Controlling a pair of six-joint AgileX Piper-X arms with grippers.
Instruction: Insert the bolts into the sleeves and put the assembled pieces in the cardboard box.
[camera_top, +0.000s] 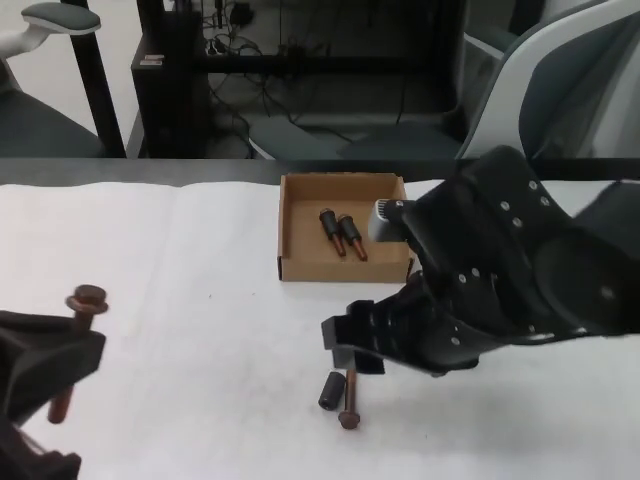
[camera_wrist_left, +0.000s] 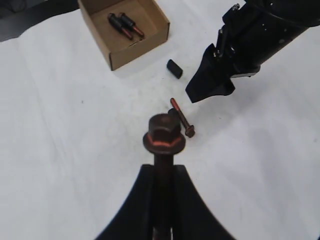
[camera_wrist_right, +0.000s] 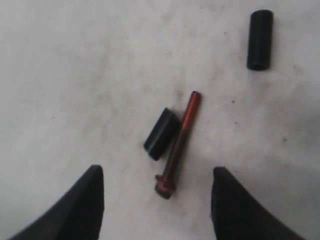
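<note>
One stubby black cylindrical sleeve (camera_wrist_right: 161, 133) lies beside a coppery hex-headed bolt (camera_wrist_right: 179, 145).

Coppery metal bolt (camera_wrist_right: 179, 145) w/ dull sheen, matt blk sleeve (camera_wrist_right: 161, 133), brown cardboard box (camera_top: 340, 270), white cloth-like bench cover (camera_top: 180, 300)

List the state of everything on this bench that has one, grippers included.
Left gripper, shut on the held bolt
Held bolt, head up, unsleeved
Right gripper, open, above the loose bolt
Loose bolt, lying flat, unsleeved
Near sleeve, lying beside loose bolt, empty
Far sleeve, lying apart, empty
Cardboard box, open, two assembled pieces inside
</note>
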